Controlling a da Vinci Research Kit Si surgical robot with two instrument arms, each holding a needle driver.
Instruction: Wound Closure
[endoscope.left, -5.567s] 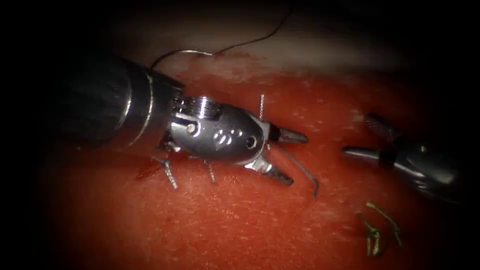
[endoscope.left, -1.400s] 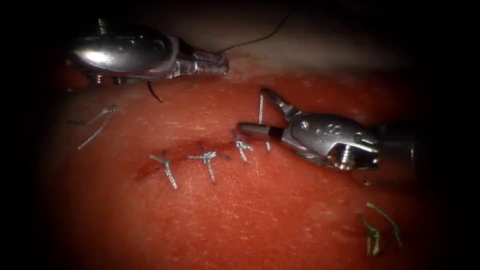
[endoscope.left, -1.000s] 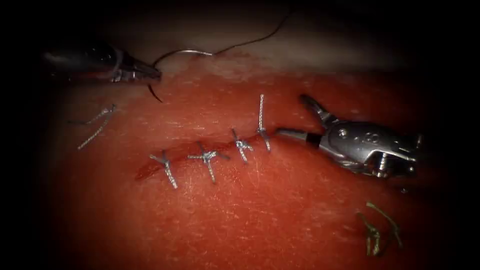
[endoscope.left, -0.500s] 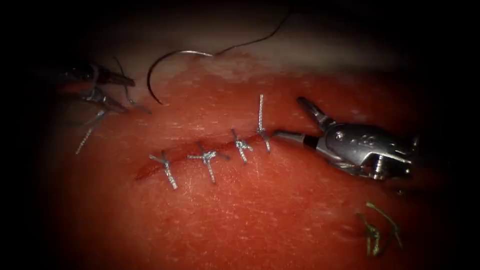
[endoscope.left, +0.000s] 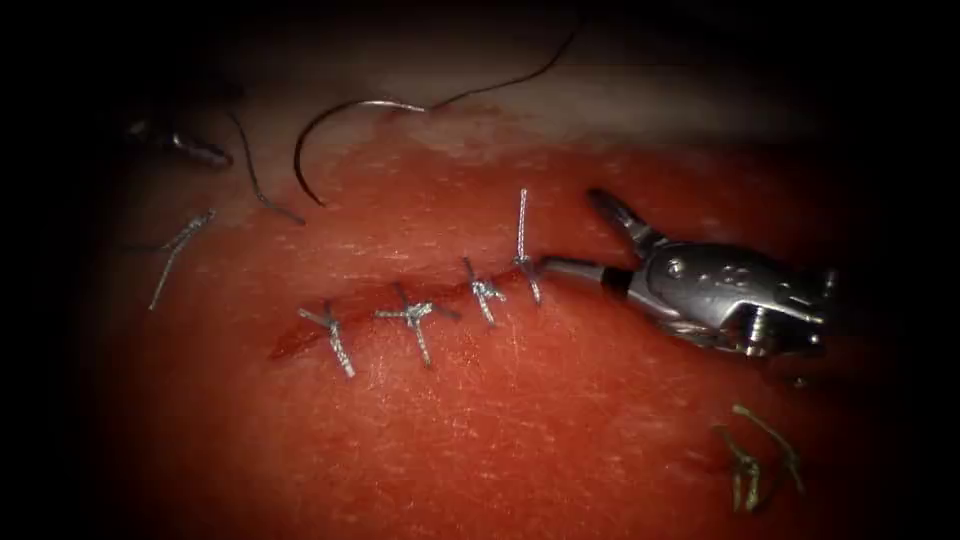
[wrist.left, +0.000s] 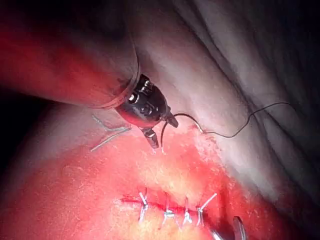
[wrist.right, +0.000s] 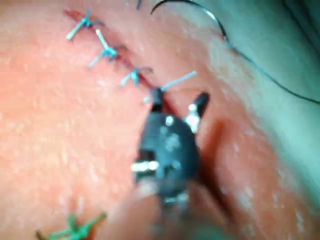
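Tissue (endoscope.left: 520, 430) is lying w/ the cut (endoscope.left: 290, 345) running across its middle, crossed by four stitches (endoscope.left: 415, 318).

R tool (endoscope.left: 570, 230) is coming in from the right and sitting low over the tissue at the cut's right end. Its wrist is angling toward the last stitch and its jaws are gaping wide, gripping nothing. The lower jaw tip is lying just beside that stitch's knot, and the upper jaw is pointing up and away. The stitch's long tail (endoscope.left: 521, 225) is standing just left of the open jaws, not between them.

L tool (wrist.left: 164, 132) is hanging well off to the left of the cut, near the tissue's far edge. In the left wrist view its jaws are standing apart, apparently empty, one tip close to the needle.

Needle (endoscope.left: 310, 150) is lying free on the surface, up and left of the cut, not in the tissue, neither tool holding it. Thread (endoscope.left: 510, 80) is trailing from its rear end up and right.

Judgement: closure is looking near done, in a gap between needle work and tidying. Next move is prob. calling for the R tool to get the long tail squarely between its jaws, or for a fresh grip on the needle if another stitch is wanted.

A loose dark strand (endoscope.left: 250, 170) and cut ends (endoscope.left: 178, 245) are lying at left, and green thread bits (endoscope.left: 755, 465) at lower right.
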